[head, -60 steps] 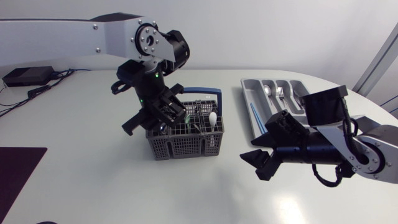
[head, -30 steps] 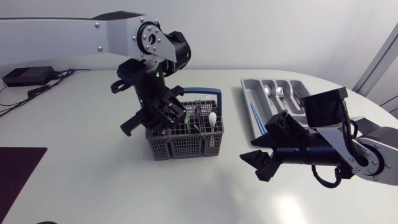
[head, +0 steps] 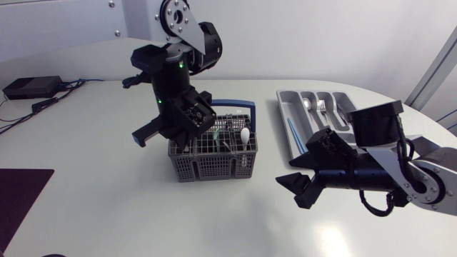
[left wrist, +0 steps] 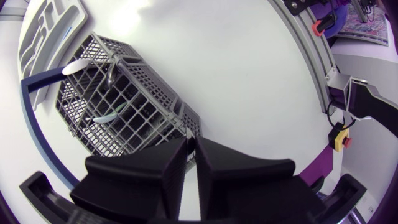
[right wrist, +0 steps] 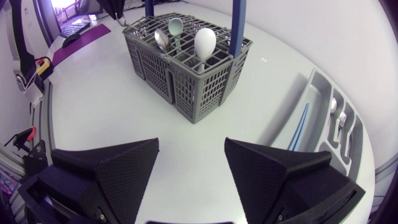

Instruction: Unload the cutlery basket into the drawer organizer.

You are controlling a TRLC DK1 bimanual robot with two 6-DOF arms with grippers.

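Note:
The grey cutlery basket (head: 213, 151) with a blue handle (head: 232, 105) stands mid-table and holds a white spoon (head: 244, 134) and darker pieces. My left gripper (head: 187, 137) hangs over its left compartments. In the left wrist view the fingers (left wrist: 143, 171) are closed to a narrow slit above the basket (left wrist: 118, 106); I cannot tell whether anything is in the slit. My right gripper (head: 296, 187) rests low to the right of the basket, open and empty (right wrist: 189, 162), facing the basket (right wrist: 186, 68). The grey drawer organizer (head: 285, 118) at the back right holds a fork (head: 321, 107), a spoon (head: 305, 103) and a blue utensil (head: 293, 132).
A black box (head: 32, 87) with cables sits at the back left. A dark mat (head: 21, 193) lies at the left front edge. Open tabletop lies in front of the basket and between it and the organizer.
My left arm has risen and turned above the basket, and its fingers have closed further. The right arm has stayed where it was.

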